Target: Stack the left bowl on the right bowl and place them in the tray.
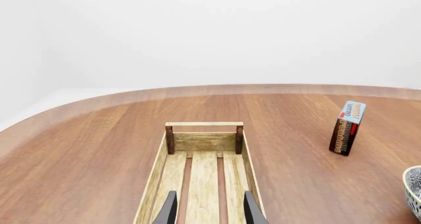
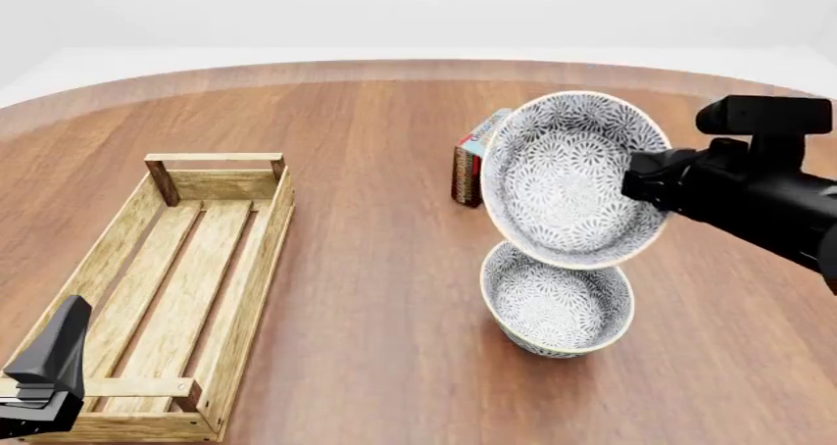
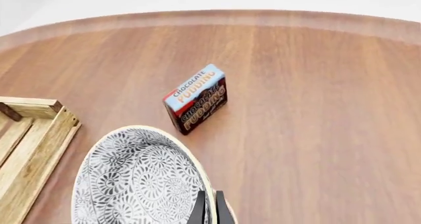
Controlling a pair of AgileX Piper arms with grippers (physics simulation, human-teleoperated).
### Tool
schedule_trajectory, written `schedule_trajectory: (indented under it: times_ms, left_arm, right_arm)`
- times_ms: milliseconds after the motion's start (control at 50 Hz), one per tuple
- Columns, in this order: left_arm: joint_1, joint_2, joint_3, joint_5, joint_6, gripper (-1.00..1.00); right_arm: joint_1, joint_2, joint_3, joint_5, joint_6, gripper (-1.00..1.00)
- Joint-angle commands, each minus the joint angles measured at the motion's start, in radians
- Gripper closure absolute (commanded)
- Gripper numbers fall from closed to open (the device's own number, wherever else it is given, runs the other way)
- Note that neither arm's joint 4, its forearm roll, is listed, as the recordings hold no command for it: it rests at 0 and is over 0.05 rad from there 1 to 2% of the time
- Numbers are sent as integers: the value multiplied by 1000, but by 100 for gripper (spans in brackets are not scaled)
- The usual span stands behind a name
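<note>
The relation that matters is vertical: the raised grey-and-white floral-patterned ceramic bowl (image 2: 571,178) hangs tilted in the air, its open face turned toward the front camera, and the second bowl of the same grey floral pattern (image 2: 558,306) sits upright on the round brown wooden table (image 2: 379,269) directly beneath it in that view; the lifted bowl must level out and come straight down, I judge, to nest in the resting one.

The black right gripper (image 3: 209,208) pinches the lifted bowl by the rim on its right side, the jaws pressed close on the thin wall with one finger inside and one outside; the right arm is the nearer to both bowls by far.

The black left gripper (image 1: 208,208) has its jaws spread and holds nothing, hovering over the near end of the long shallow light-wood slatted tray (image 2: 249,269); the tray lies well to the left of the bowls, its long axis running away from the arms, with a raised handle bar at each end and nothing in it.

A small upright chocolate pudding box (image 3: 196,98) stands just behind the bowls, apart from them.

Both bowls look rigid and glossy, thin-rimmed, alike in size so far as I can tell; stacking seems the step in hand.
</note>
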Motion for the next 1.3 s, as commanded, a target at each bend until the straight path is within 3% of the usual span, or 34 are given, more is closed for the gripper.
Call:
schedule_trajectory:
  times_ms: [20, 520, 1300]
  left_arm:
    - [0, 0, 0, 0, 0, -100]
    - [0, 0, 0, 0, 0, -100]
    - [0, 0, 0, 0, 0, -100]
  right_arm:
    - [-18, 20, 51, -46, 44, 100]
    - [-14, 47, 162, -156, 110, 100]
    - [-29, 139, 264, -313, 143, 100]
